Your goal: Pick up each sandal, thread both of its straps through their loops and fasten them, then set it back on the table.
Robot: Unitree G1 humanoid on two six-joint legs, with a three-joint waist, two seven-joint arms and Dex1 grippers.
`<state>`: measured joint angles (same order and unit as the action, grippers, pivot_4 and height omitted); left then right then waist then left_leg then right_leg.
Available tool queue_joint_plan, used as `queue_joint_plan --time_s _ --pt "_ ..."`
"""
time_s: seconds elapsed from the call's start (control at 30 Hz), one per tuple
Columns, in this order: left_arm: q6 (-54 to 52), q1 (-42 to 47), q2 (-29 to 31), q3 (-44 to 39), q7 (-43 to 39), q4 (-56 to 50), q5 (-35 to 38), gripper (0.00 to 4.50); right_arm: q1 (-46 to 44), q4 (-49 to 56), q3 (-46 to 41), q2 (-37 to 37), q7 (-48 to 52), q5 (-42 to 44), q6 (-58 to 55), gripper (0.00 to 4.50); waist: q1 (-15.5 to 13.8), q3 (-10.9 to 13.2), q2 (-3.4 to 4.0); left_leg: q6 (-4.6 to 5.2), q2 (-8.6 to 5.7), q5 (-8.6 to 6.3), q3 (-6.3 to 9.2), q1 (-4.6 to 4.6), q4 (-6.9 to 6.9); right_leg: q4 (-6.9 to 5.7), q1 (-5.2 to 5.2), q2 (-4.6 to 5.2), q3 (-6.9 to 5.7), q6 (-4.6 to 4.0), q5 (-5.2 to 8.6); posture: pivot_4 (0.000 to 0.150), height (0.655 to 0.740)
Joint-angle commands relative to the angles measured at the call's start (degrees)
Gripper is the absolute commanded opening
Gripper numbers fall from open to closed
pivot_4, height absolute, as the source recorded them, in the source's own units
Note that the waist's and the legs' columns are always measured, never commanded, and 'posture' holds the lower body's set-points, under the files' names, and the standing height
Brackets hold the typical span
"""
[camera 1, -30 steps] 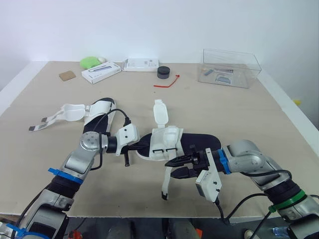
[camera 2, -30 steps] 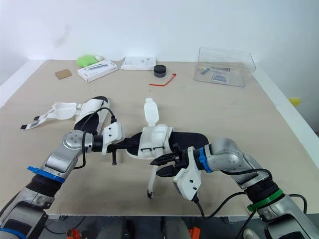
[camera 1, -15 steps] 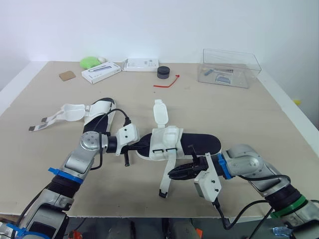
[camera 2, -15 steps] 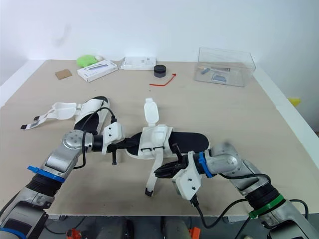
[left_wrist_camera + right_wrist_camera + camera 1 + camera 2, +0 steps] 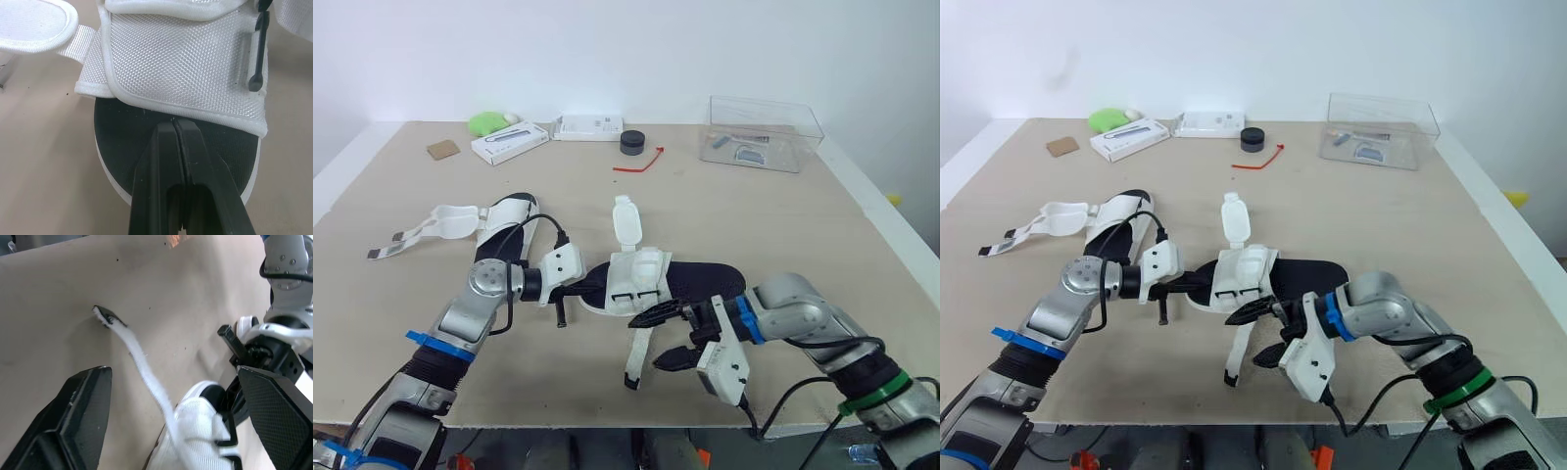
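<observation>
A sandal with a black sole and white straps lies mid-table. My left gripper is shut, resting on top of its sole at the left end, and the left wrist view has the fingertips resting on the black sole below the woven white strap. One long white strap hangs from the sandal, its tip on the table. My right gripper is open beside that strap, with the strap lying loose between its spread fingers. A second sandal lies to the left, straps spread out.
Along the far edge stand a clear plastic box, a black round cap, a red tie, two white boxes, a green object and a brown card. The table's front edge is just below my right gripper.
My right gripper has opened wide and let go of the long strap, which now hangs loose. The left gripper has stayed shut, resting on the sole.
</observation>
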<state>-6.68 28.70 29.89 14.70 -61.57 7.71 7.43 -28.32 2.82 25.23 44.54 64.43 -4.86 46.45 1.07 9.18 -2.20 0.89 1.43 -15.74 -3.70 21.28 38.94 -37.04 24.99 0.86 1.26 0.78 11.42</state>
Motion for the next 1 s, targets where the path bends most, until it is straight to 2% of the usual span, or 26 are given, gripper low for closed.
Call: queue_joint_plan --time_s 0.03,0.17,0.2,0.23,0.27,0.3,0.37,0.4,0.5,0.53,0.7,0.83,1.0 --pt "-1.2 -1.4 0.3 1.0 -0.1 0.2 -1.1 0.0 -1.7 -0.7 0.3 -0.8 -0.3 -0.6 -0.1 4.45 0.0 0.0 0.0 0.0 0.0 0.0 -0.01 0.0 0.0 0.0 0.0 0.0 0.01 0.0 0.0 0.15 0.74" --pt "-1.5 -1.9 0.5 0.9 0.1 -0.5 -1.1 0.0 -2.4 -1.2 1.2 -1.7 -0.2 -1.3 -1.0 4.45 0.0 0.0 0.0 0.01 0.0 0.0 0.0 0.0 -0.01 0.0 0.0 0.0 0.0 -0.02 0.01 0.15 0.74" --pt "-1.5 -2.0 0.5 0.9 0.2 -0.6 -1.1 0.0 -2.5 -1.2 1.4 -1.9 -0.1 -1.2 -1.1 3.96 0.0 0.0 0.0 0.0 0.01 0.0 0.01 0.0 0.0 0.0 0.0 0.0 -0.01 -0.03 0.01 0.15 0.74" --pt "-1.5 -2.1 0.5 0.8 0.2 -0.6 -1.1 0.0 -2.5 -1.1 1.6 -2.1 0.0 -0.9 -1.2 3.8 0.0 0.0 0.0 0.01 0.01 0.0 0.0 0.0 0.0 0.0 0.0 0.0 0.0 -0.03 0.01 0.15 0.74" --pt "-1.5 -2.2 0.5 0.8 0.3 -0.7 -1.1 0.0 -2.5 -1.0 1.7 -2.3 0.0 -0.7 -1.4 3.17 0.0 0.0 0.0 0.01 0.01 -0.01 0.0 0.0 -0.01 0.0 0.01 0.0 0.0 -0.05 0.01 0.15 0.74" --pt "-1.5 -2.3 0.5 0.7 0.3 -0.7 -1.2 0.0 -2.5 -0.9 1.8 -2.4 0.1 -0.3 -1.7 2.93 0.0 0.0 0.0 0.01 0.02 -0.01 0.0 0.0 -0.01 0.0 0.01 0.0 0.0 -0.05 0.01 0.15 0.74" --pt "-1.6 -2.3 0.5 0.7 0.4 -0.8 -1.2 0.0 -2.3 -0.6 1.7 -2.7 0.1 0.2 -2.3 2.11 0.0 0.0 0.0 0.01 0.03 -0.01 0.01 0.0 -0.02 0.0 0.01 -0.01 -0.01 -0.06 0.01 0.15 0.74" --pt "-1.7 -2.4 0.5 0.7 0.4 -0.9 -1.2 0.0 -2.3 -0.5 1.7 -2.8 0.2 0.4 -2.7 1.54 0.0 0.0 0.0 0.01 0.03 -0.01 0.01 0.0 -0.02 -0.01 0.01 -0.01 -0.01 -0.06 0.01 0.15 0.74" --pt "-1.8 -2.4 0.5 0.7 0.5 -1.0 -1.2 0.0 -1.7 -0.3 1.3 -3.0 0.3 1.5 -4.5 0.24 0.0 0.0 0.0 0.01 0.03 -0.01 0.01 0.0 -0.02 -0.01 0.01 -0.01 -0.01 -0.08 0.0 0.15 0.74" --pt "-1.8 -2.3 0.5 0.7 0.6 -0.9 -1.2 0.0 -1.6 -0.3 1.1 -3.1 0.3 2.0 -5.4 0.03 0.0 0.0 0.0 0.01 0.03 -0.01 0.01 0.0 -0.02 -0.01 0.01 -0.01 -0.01 -0.08 0.0 0.15 0.74" --pt "-1.8 -2.0 0.3 0.6 0.6 -0.4 -1.2 0.0 0.5 1.7 -1.3 -3.9 -0.8 8.0 -13.4 0.03 0.0 0.0 0.0 0.01 0.03 -0.01 0.02 0.0 -0.02 -0.01 0.0 -0.01 -0.03 -0.35 -0.16 0.15 0.74" --pt "-1.5 -1.7 0.3 0.7 0.3 0.2 -1.3 0.0 3.2 5.9 -5.9 -5.8 -4.3 15.7 -25.8 0.03 0.0 0.0 0.0 0.01 0.04 0.0 0.02 0.0 -0.02 -0.01 0.0 -0.01 -0.03 -0.34 -0.17 0.15 0.74" --pt "-1.3 -1.2 0.1 0.9 0.2 0.7 -1.4 0.0 4.6 9.6 -10.3 -8.8 -9.3 20.9 -38.8 0.03 0.0 0.0 0.0 0.0 0.06 0.0 0.03 -0.01 -0.02 -0.01 0.0 -0.02 -0.05 -0.32 -0.16 0.15 0.74"
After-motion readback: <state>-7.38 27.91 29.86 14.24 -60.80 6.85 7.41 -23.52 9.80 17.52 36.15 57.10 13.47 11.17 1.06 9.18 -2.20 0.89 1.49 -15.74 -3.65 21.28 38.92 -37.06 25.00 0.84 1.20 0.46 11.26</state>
